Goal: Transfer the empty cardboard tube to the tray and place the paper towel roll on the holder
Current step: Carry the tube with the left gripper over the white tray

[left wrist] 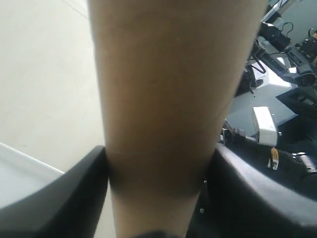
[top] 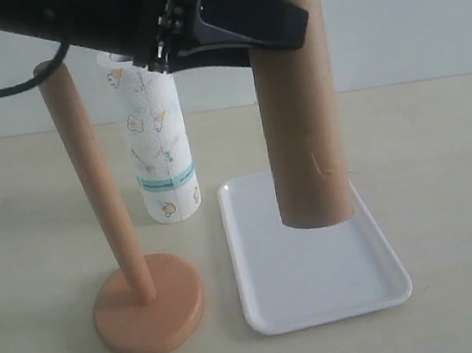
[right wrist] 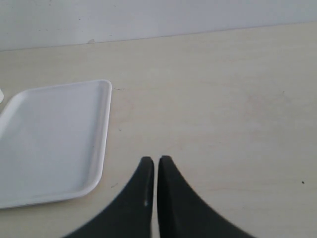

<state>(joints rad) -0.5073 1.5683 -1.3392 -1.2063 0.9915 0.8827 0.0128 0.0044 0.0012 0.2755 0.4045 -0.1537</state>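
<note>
My left gripper (top: pixel 273 28) is shut on the brown cardboard tube (top: pixel 301 124), which hangs upright with its lower end well above the white tray (top: pixel 269 298). In the left wrist view the tube (left wrist: pixel 168 99) fills the frame between the two black fingers (left wrist: pixel 59 198). The paper towel roll (top: pixel 158 143) stands upright on the table behind the wooden holder (top: pixel 105 202), whose dowel leans left in this view. My right gripper (right wrist: pixel 156 161) is shut and empty, over the bare table beside the tray (right wrist: pixel 96 163).
The beige table runs back to a pale wall. In the left wrist view, dark equipment and cables (left wrist: pixel 282 74) stand off the table.
</note>
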